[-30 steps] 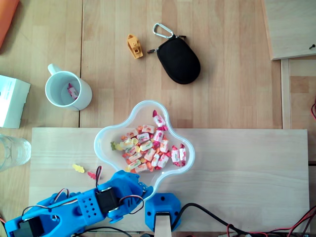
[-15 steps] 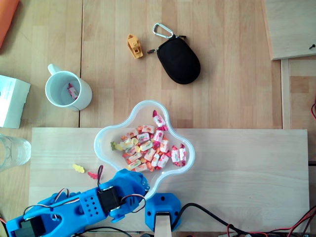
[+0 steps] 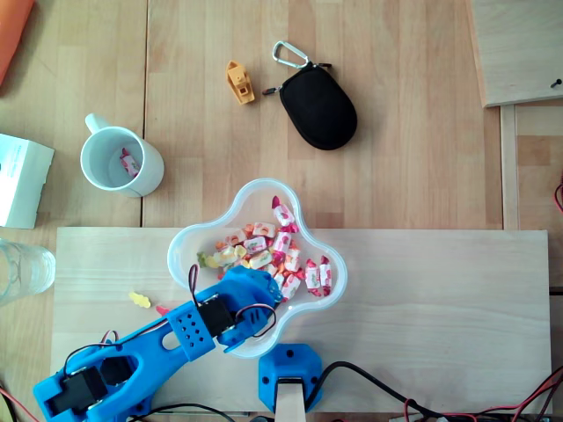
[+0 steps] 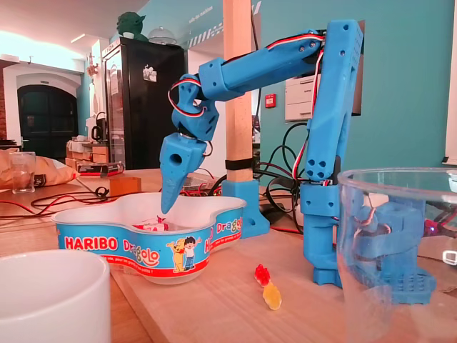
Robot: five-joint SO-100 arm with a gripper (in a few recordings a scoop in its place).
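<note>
The clear, lobed bowl (image 3: 183, 255) sits on the light wooden board (image 3: 422, 299) on your desk, and it holds a heap of wrapped sweets (image 3: 273, 251) in pink, orange and yellow. Your blue arm (image 3: 176, 338) reaches in from the lower left of the overhead view, and its head covers the near-left part of that heap.

The white mug (image 3: 149, 180) stands well apart, up and to the left, with one pink sweet (image 3: 129, 163) at its bottom. The clear glass (image 3: 22, 268) is at the left edge; what is in it, if anything, cannot be made out.

From above you also get the black pouch (image 3: 318, 107) with its carabiner (image 3: 288, 54), the small orange boat (image 3: 239, 82) just beside it, and the white box (image 3: 22, 180) to the left of the mug.

In the fixed view the bowl's outer wall (image 4: 128, 246) carries a blue HARIBO band. The arm (image 4: 328, 128) arches over it, and the jaws point almost straight down inside the rim, just above the sweets (image 4: 151, 225). They taper to one tip here, one face hiding the other, so you cannot tell whether they are parted or closed, or whether they touch a sweet.

Two gummy bears lie on the board outside the bowl, one red (image 4: 262, 275) and one yellow (image 4: 271, 295).
</note>
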